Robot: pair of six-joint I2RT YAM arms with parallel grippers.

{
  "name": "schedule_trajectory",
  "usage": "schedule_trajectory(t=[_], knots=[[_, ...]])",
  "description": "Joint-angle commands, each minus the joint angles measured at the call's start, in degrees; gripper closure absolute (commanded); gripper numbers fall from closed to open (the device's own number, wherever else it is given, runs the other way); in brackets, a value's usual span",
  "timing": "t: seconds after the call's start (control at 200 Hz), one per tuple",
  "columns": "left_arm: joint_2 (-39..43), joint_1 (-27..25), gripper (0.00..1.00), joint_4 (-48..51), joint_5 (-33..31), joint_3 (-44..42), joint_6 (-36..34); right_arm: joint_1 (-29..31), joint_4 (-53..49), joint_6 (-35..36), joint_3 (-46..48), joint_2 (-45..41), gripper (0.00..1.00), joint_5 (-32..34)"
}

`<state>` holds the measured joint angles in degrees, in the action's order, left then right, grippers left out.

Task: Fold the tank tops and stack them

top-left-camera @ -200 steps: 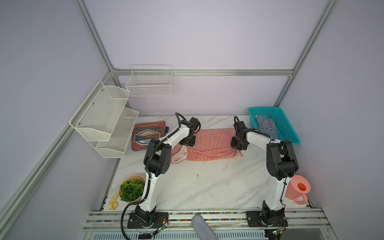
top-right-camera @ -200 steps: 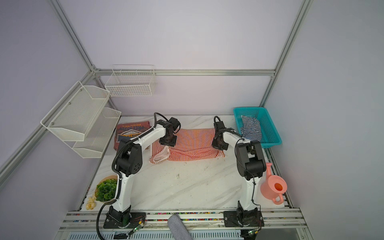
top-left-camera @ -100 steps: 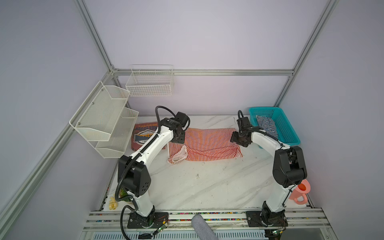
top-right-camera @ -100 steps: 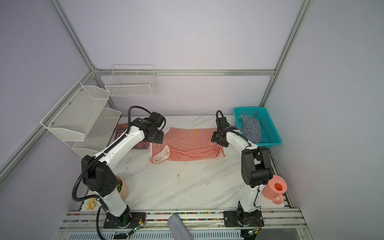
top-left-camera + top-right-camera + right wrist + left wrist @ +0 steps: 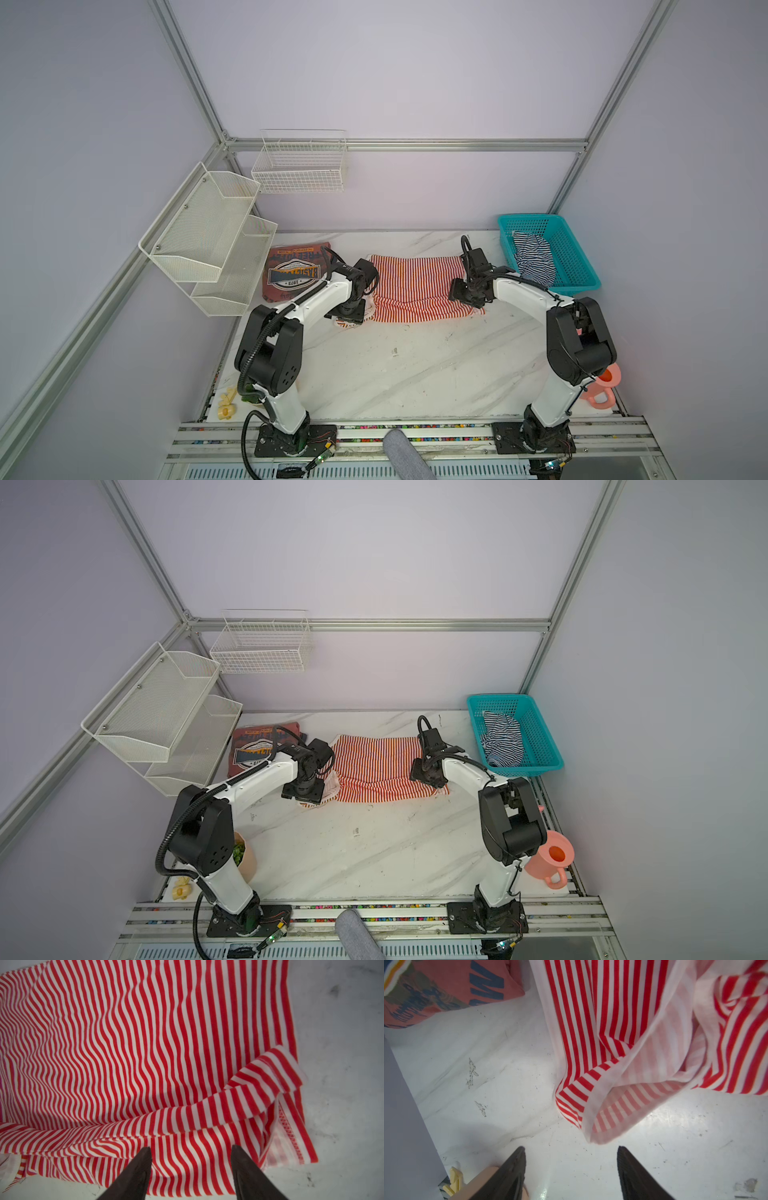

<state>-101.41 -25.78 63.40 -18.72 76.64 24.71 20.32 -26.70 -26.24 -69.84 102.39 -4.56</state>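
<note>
A red-and-white striped tank top (image 5: pixel 415 291) (image 5: pixel 378 771) lies spread flat at the back middle of the marble table. My left gripper (image 5: pixel 570 1148) (image 5: pixel 349 316) is open over bare table, just short of the top's near left corner, where a pale-trimmed strap loop (image 5: pixel 593 1109) sticks out. My right gripper (image 5: pixel 190 1147) (image 5: pixel 465 291) is open above the top's near right part (image 5: pixel 145 1053), beside a fold ridge, with nothing between its fingers. The navy-and-white striped tank top (image 5: pixel 534 257) (image 5: pixel 503 739) lies crumpled in the teal basket (image 5: pixel 577 249).
A folded rust-red garment with a badge print (image 5: pixel 297 270) lies left of the striped top. White mesh shelves (image 5: pixel 208 237) hang on the left wall and a wire basket (image 5: pixel 299 166) on the back wall. A pink pitcher (image 5: pixel 552 858) and a bowl of greens (image 5: pixel 241 854) stand by the near corners.
The left gripper has come to the striped top's near edge. The left arm swung out to the left on the way. The top lies as before.
</note>
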Motion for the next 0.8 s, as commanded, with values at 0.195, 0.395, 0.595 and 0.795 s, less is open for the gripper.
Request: schedule_trajectory(t=[0.195, 0.395, 0.595, 0.795], knots=[[-7.28, 1.08, 0.33, -2.7, -1.76, 3.43, 2.35, -0.08, 2.34, 0.92, -0.69, 4.41, 0.36, -0.61], [-7.02, 1.6, 0.51, -3.28, -2.52, 4.3, 2.55, -0.02, 3.74, 1.15, -0.1, 6.31, 0.36, -1.24], [-7.34, 2.02, 0.83, -2.83, -1.98, 5.57, 1.66, -0.05, 4.68, 1.28, 0.76, 9.09, 0.36, -1.51], [-5.98, 3.09, 1.0, 0.3, -2.58, 8.0, -0.29, -0.1, 3.92, 1.23, 1.42, 10.19, 0.38, -0.5]])
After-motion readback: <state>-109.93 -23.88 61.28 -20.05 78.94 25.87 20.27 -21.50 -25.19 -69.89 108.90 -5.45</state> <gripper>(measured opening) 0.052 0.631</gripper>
